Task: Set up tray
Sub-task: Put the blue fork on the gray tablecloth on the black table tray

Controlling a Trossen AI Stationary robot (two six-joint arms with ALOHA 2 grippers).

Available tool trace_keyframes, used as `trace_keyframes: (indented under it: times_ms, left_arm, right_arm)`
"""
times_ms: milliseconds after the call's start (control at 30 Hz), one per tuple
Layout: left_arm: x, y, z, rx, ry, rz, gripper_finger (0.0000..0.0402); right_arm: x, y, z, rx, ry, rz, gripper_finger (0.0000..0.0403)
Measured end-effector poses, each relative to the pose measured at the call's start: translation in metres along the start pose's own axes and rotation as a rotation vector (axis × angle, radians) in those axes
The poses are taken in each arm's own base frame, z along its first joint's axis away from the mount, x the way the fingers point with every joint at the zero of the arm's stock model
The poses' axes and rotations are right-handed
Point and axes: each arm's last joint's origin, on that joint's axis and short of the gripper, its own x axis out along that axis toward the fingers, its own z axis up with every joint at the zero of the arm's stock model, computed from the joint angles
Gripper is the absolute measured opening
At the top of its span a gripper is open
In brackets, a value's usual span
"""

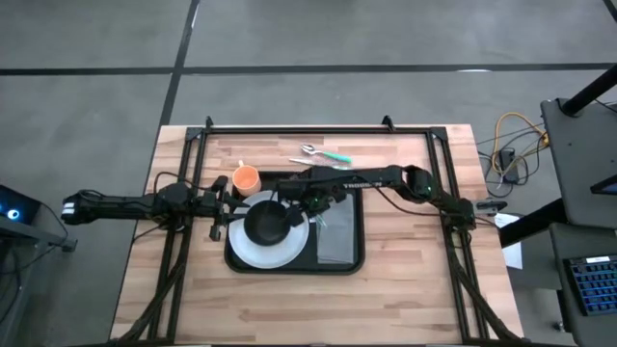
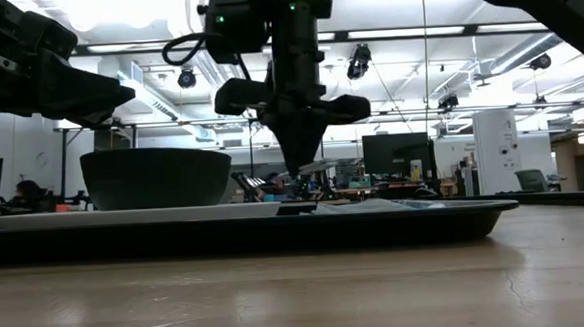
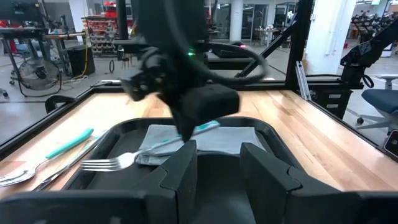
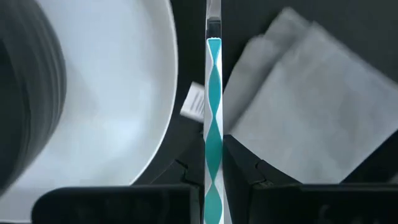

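Note:
The black tray point(image 1: 289, 270) lies mid-table. On it sits a white plate point(image 1: 281, 253) carrying a dark bowl point(image 1: 265, 222), with a grey folded napkin point(image 1: 337, 241) lying to the plate's right. My right gripper point(image 1: 313, 204) hangs over the tray between plate and napkin, shut on a fork point(image 3: 118, 162) with a teal handle. My left gripper point(image 3: 217, 180) waits level at the tray's left edge, open, with nothing between its fingers. My right gripper pinches the fork's teal handle point(image 4: 213, 143) between its two fingers. The fingers come from above, pointing down, and lie across the handle. The fork hangs about level, clear of the tray, above the napkin's edge point(image 3: 155, 155), with its tines point(image 3: 99, 165) free.
An orange cup point(image 1: 247, 178) stands in the tray's far left corner. A spoon point(image 1: 308, 149) and a teal-handled utensil point(image 1: 335, 156) lie on the wood toward the far edge. A dark metal frame point(image 1: 318, 129) runs along the table's far side.

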Motion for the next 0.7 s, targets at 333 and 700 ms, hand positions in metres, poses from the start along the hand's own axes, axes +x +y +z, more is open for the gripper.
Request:
trace_keyframes:
  times_ms: [333, 700]
  left_arm:
    - [0.0, 0.0, 0.0, 0.0, 0.0, 0.0, 0.0105]
    - [0.0, 0.0, 0.0, 0.0, 0.001, 0.0, 0.0105]
  right_arm:
    - [-0.013, 0.012, -0.047, 0.1, -0.055, -0.029, 0.0019]
    - [-0.012, -0.003, -0.089, 0.28, -0.108, 0.072, 0.0019]
